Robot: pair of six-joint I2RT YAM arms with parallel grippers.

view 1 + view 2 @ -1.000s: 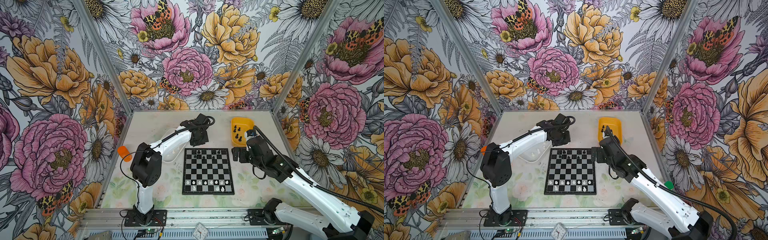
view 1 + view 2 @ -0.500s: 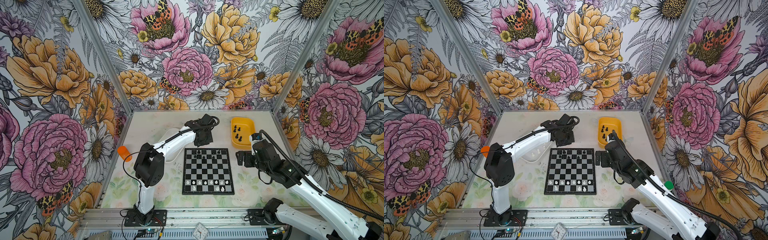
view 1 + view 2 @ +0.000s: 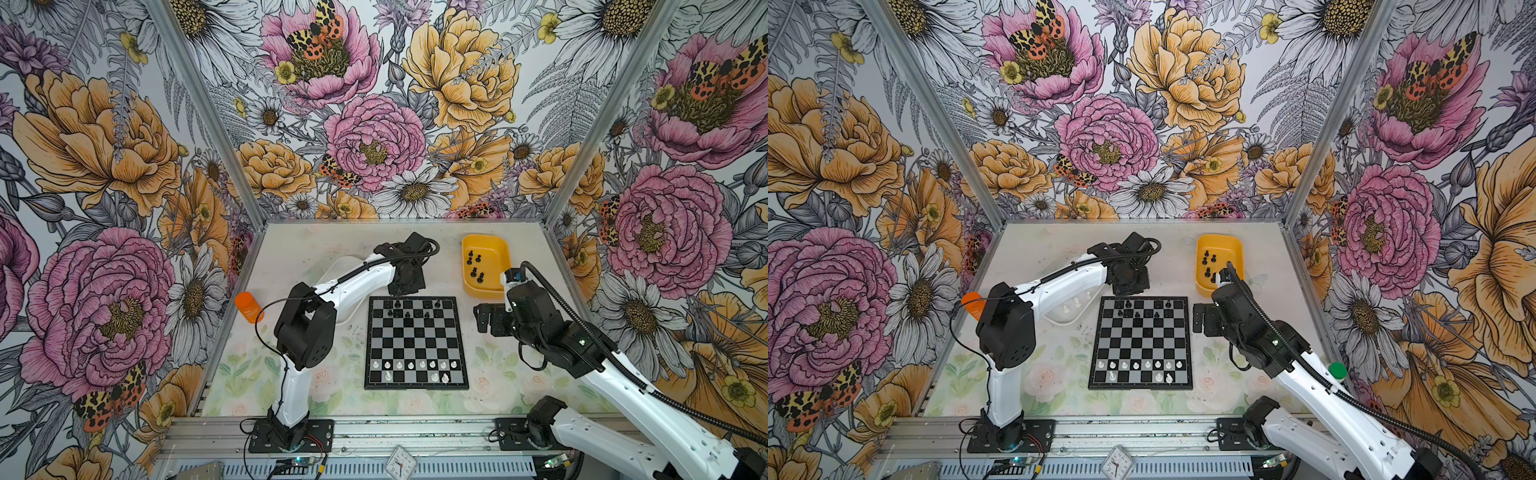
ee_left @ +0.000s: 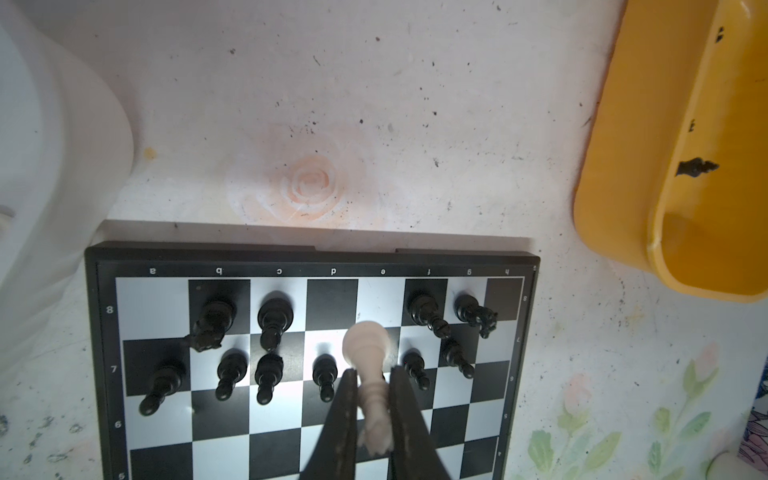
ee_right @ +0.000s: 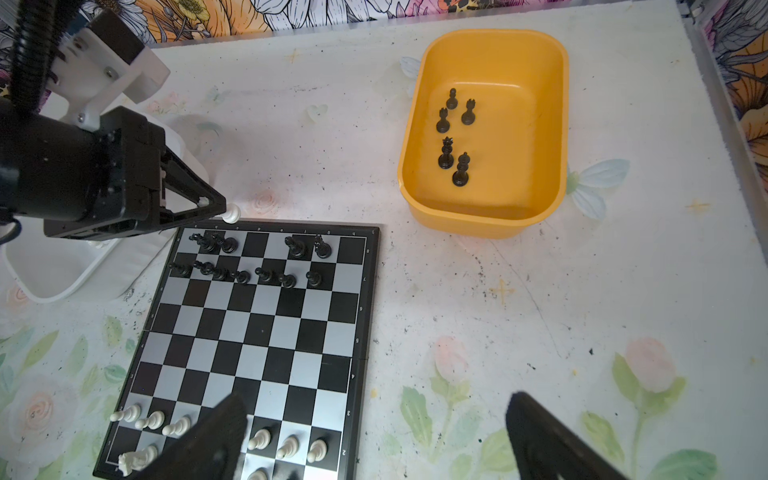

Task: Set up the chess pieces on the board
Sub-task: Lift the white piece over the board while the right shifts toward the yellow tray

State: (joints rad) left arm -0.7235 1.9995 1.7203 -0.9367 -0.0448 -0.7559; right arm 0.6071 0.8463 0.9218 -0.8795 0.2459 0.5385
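The board (image 3: 415,385) (image 3: 1140,385) lies in the middle of the table. Several black chess pieces (image 3: 409,309) (image 4: 270,320) stand on its two far rows. Several white ones (image 3: 415,365) (image 5: 286,446) stand on its two near rows. My left gripper (image 3: 405,286) (image 4: 371,374) hangs over the board's far edge, shut on a white chess piece (image 4: 365,345) (image 5: 231,214) above the black rows. To the right of the board my right gripper (image 3: 482,320) (image 5: 376,440) stands open with nothing between its fingers.
A yellow tub (image 3: 505,257) (image 5: 482,216) at the back right holds several black pieces (image 5: 453,137). A white tub (image 3: 1067,307) (image 5: 54,274) with white pieces lies under the left arm. An orange cylinder (image 3: 247,306) stands at the left edge, a green-capped thing (image 3: 1337,370) at the right.
My left gripper has come down a little over the board's far edge with the white piece. The right arm has drawn back a little toward the front.
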